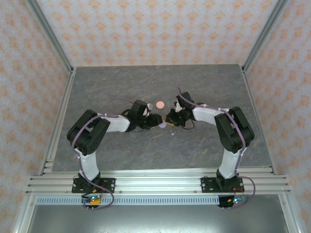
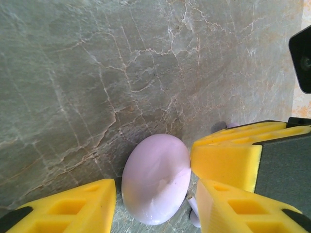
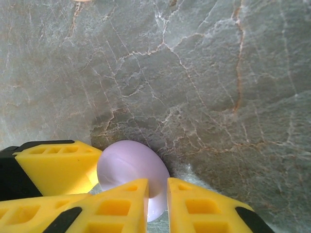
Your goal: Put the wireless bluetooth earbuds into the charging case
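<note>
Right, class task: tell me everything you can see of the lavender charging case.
The lavender charging case is a smooth, plastic-looking round disc, closed, tipped up on its edge on the grey marbled table near centre. The right gripper appears to pinch its lower rim; the left gripper straddles it, contact unclear.

We count two arms and two claws, the left claw (image 1: 154, 120) and the right claw (image 1: 170, 117). On the one tabletop (image 1: 121, 82) we count two round discs: one pink disc (image 1: 160, 105) and one lavender disc (image 2: 155, 187). We can make out one tiny lavender earbud (image 2: 193, 209).
</note>
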`<state>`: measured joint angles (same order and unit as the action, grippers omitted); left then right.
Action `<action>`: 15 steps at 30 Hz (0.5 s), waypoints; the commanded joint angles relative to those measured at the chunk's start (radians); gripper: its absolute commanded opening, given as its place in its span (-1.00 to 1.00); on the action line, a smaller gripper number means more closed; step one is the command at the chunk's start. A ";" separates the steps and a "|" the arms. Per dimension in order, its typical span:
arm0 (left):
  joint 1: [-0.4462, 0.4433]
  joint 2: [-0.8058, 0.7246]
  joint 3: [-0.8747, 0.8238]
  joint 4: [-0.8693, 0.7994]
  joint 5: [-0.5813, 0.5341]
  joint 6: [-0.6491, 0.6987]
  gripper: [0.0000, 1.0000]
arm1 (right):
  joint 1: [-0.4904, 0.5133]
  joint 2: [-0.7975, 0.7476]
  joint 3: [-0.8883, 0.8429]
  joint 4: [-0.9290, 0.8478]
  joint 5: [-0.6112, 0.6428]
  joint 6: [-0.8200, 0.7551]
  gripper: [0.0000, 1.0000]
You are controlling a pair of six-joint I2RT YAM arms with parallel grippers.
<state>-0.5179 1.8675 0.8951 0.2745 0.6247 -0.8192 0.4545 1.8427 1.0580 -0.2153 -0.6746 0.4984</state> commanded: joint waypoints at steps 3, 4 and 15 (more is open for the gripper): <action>-0.026 0.074 0.008 0.024 0.017 -0.031 -0.12 | -0.001 0.000 -0.021 0.026 -0.005 0.015 -0.64; -0.026 0.076 0.009 0.028 0.018 -0.036 -0.13 | -0.001 0.002 -0.023 0.026 -0.006 0.015 -0.64; -0.027 0.090 0.009 0.096 0.042 -0.082 -0.21 | -0.001 0.002 -0.033 0.054 -0.020 0.031 -0.66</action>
<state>-0.5232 1.9015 0.9024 0.3336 0.6365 -0.8757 0.4480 1.8427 1.0462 -0.1848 -0.6750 0.5163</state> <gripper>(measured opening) 0.396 0.170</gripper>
